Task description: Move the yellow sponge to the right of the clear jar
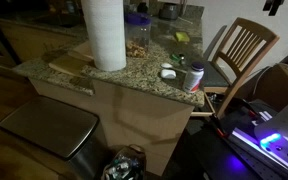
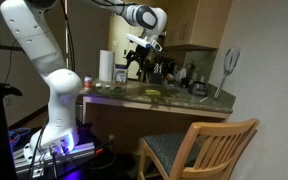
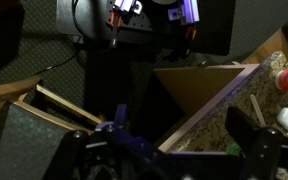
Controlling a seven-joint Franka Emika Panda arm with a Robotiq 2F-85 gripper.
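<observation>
The yellow sponge (image 1: 181, 37) lies flat on the granite counter (image 1: 134, 75) near its far edge; it also shows in an exterior view (image 2: 154, 94). The clear jar (image 1: 137, 47) with brownish contents stands next to the white paper-towel roll (image 1: 106, 35). My gripper (image 2: 142, 55) hangs high above the counter, apart from both. In the wrist view the gripper (image 3: 182, 135) is open and empty, with the counter's edge between its fingers. A small green patch by the right finger may be the sponge (image 3: 234, 151).
A white bottle with a red label (image 1: 194, 77) and a small white lid (image 1: 168, 72) stand near the counter's corner. A purple lid (image 1: 136, 18) sits on the clear jar. A wooden chair (image 1: 242, 50) stands beside the counter and a bin (image 1: 49, 130) below it.
</observation>
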